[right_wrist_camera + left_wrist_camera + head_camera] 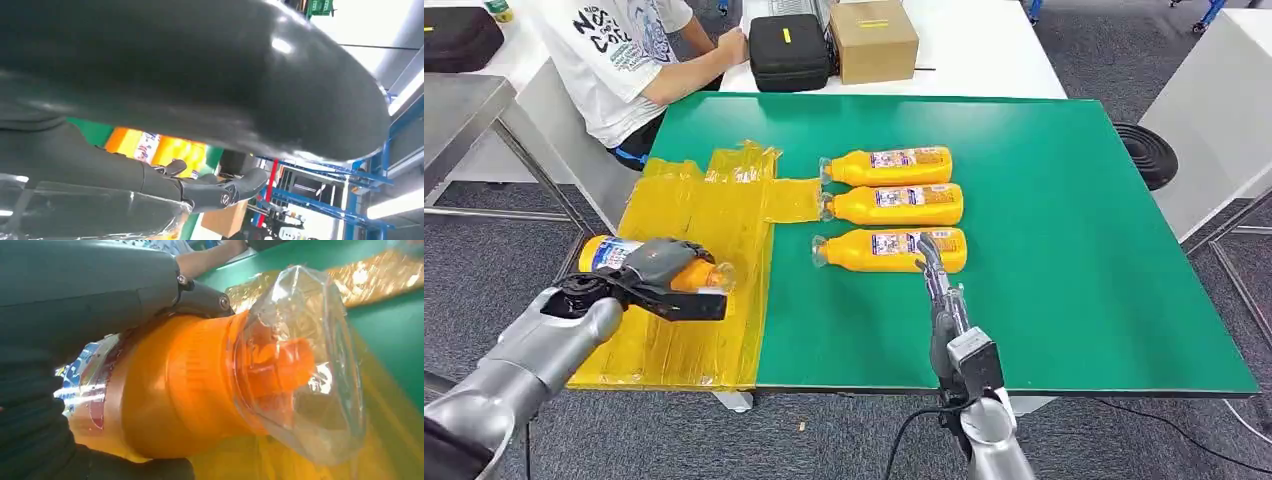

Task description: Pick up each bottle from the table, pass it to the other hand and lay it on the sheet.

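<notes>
Lying crosswise over the sheet (686, 215) in the left hand's (656, 268) grip, a bottle (616, 254) (cap rightward).

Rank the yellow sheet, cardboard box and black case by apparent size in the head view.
1. Yellow sheet, clearly largest.
2. Cardboard box and black case look alike; both sit equally far back, so no ranking between them.
</notes>
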{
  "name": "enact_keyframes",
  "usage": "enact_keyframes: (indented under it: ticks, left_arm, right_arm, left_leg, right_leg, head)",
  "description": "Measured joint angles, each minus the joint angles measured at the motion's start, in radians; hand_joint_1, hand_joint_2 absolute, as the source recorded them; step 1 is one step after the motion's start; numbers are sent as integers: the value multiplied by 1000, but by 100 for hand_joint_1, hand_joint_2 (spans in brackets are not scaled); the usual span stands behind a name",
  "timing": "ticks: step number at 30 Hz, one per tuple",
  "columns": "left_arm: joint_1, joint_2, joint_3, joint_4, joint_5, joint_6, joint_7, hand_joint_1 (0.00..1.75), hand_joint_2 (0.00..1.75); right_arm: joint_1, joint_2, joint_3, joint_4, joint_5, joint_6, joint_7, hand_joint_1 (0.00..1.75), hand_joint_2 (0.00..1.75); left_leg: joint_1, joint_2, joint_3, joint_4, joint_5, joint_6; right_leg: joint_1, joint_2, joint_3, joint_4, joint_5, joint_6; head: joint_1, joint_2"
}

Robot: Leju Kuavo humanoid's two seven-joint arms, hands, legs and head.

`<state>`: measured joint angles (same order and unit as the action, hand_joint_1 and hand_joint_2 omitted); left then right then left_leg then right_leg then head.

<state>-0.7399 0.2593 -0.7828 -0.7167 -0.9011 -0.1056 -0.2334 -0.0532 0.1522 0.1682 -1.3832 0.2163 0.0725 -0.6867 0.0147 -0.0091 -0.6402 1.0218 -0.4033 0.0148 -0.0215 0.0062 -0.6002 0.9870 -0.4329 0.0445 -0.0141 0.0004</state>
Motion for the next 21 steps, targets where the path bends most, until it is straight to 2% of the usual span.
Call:
enact_keyframes:
  ticks: [3,8,17,21]
  left_arm:
    - [-7,-40,-35,58,-39,31,35,175,175]
    - [-51,-85,-78,129,-84,-34,16,175,175]
    - [-106,-121,-125,197,-106,-104,-11,175,175]
    - [-141,-129,-150,219,-108,-200,-69,164,175]
  right_arm:
    - [19,5,-11,-13,11,0,0,0,0]
    - [45,8,-22,-36,21,-3,2,0,0]
    - [89,11,-41,-85,30,-7,5,0,0]
    - [95,14,-50,-93,31,-7,6,0,0]
  left_leg:
    - [0,0,0,0,0,0]
    - [0,0,0,0,0,0]
    - [0,0,0,0,0,0]
    - [0,0,0,0,0,0]
  right_leg:
    - [0,0,0,0,0,0]
    - [0,0,1,0,0,0]
    - [0,0,1,0,0,0]
    - [0,0,1,0,0,0]
  head:
    - [0,0]
    - [0,0]
    - [-1,0]
    - [-1,0]
